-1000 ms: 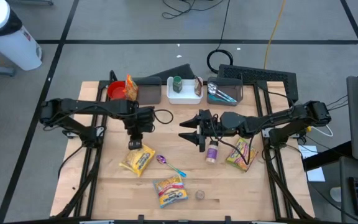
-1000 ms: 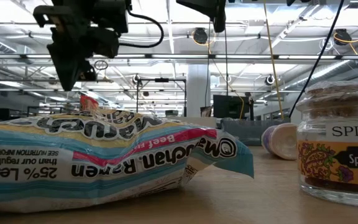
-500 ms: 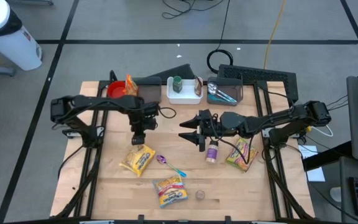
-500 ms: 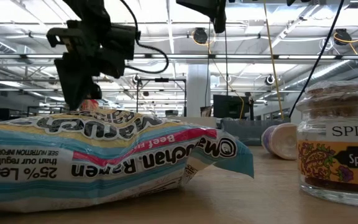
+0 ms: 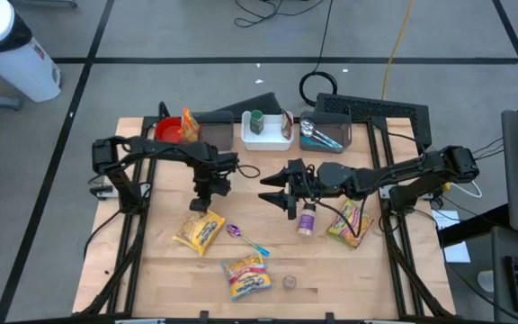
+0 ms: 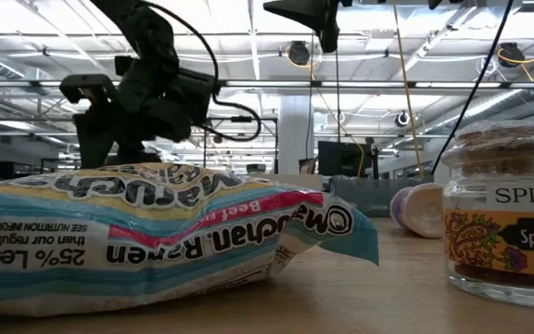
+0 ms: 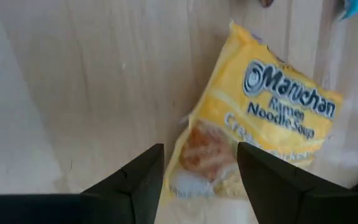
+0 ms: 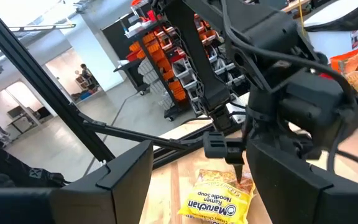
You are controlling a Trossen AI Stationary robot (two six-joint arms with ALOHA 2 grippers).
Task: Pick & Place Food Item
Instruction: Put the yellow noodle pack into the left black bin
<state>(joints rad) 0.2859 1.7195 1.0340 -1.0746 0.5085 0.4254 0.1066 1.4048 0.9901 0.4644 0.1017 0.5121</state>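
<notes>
The left claw [image 5: 212, 187] hangs open over the counter [image 5: 133, 270], holding nothing. Bare wood lies all around it. Just below it, the yellow noodle pack [image 5: 198, 232] lies flat, with open room on its left side. A purple spoon [image 5: 245, 238] lies close on its right. Nearer the front edge sit a second pack [image 5: 246, 275] and a small jar [image 5: 289, 282]. The right claw [image 5: 277, 191] waits open and empty near the middle. A spice bottle [image 5: 307, 220] and another pack [image 5: 349, 221] lie under its arm. Bins [image 5: 268, 130] line the back edge. In the low view the second pack hides the yellow one.
</notes>
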